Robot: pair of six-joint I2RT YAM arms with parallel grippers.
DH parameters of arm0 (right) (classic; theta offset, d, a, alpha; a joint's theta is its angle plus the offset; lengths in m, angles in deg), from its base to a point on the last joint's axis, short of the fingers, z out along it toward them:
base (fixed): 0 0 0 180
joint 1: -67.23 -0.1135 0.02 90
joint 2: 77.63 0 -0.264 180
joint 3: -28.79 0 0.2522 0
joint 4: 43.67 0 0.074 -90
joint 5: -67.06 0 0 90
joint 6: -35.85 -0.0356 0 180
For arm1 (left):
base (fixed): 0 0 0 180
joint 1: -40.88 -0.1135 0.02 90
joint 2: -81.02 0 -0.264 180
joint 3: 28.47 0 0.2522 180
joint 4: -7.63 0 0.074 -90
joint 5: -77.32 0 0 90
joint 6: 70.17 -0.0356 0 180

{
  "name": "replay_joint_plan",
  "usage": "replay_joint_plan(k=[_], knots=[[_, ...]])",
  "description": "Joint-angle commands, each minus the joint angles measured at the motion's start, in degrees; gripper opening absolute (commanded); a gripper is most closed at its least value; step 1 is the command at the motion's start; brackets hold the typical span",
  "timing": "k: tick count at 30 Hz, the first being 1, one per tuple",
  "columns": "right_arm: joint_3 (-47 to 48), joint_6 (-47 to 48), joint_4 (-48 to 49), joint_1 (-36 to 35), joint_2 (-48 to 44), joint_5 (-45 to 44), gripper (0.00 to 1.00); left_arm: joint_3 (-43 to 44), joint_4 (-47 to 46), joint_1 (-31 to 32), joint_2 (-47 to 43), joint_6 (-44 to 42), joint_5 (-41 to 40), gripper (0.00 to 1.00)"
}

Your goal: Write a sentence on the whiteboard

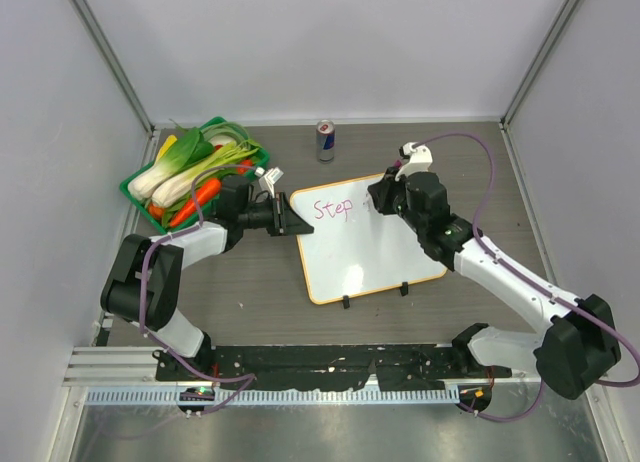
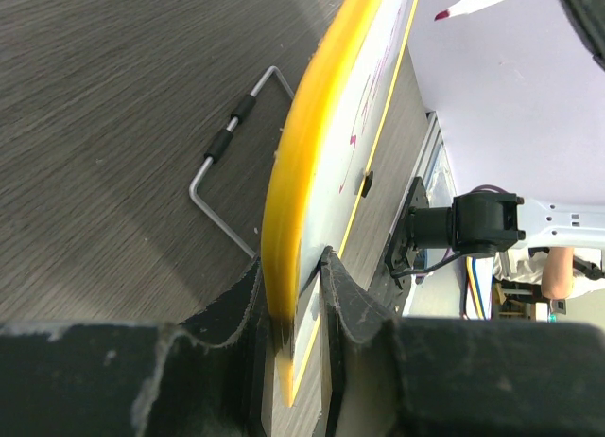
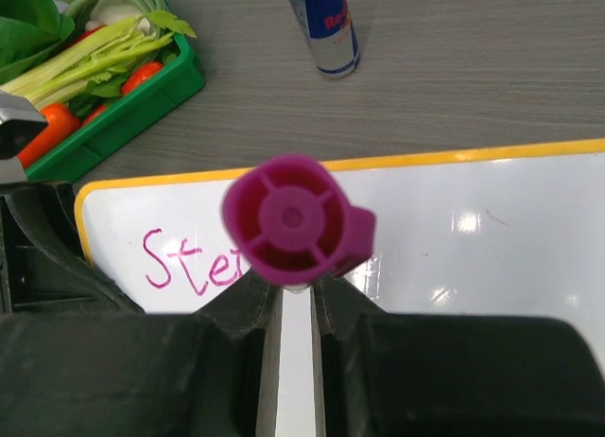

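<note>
One word of the sentence (image 1: pixel 333 209), "Step", is written in pink near the far left corner of the whiteboard (image 1: pixel 380 262), which lies in the middle of the table between the two arms. The board's left edge is clamped between the jaws of the left gripper (image 1: pixel 284 220), and a magenta marker (image 3: pixel 295 219) is pinched upright in the closed right gripper (image 3: pixel 295 290). Only a thin strip of rim is held, so the board could be pushed askew or pulled free by pen pressure, and the letters would then be skewed. Fresh ink might be smeared if the wrist were dragged across it, and the marker could be twisted in its narrow grip. The marker tip is masked by its own rear end in the right wrist view and by the gripper from above, so contact with the board cannot be judged. The end of the written word is likewise covered there.
</note>
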Motion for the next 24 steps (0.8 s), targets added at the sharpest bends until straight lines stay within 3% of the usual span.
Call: replay_joint_plan(k=[1,24], knots=[[3.80,0.03,4.06,-0.27,0.89,-2.14,0.01,-1.25,5.72,2.06,1.48,-6.30,-5.65,0.00],[3.28,2.06,0.99,-0.27,3.09,-8.03,0.01,-1.43,5.81,2.15,1.22,-6.30,-5.83,0.00]])
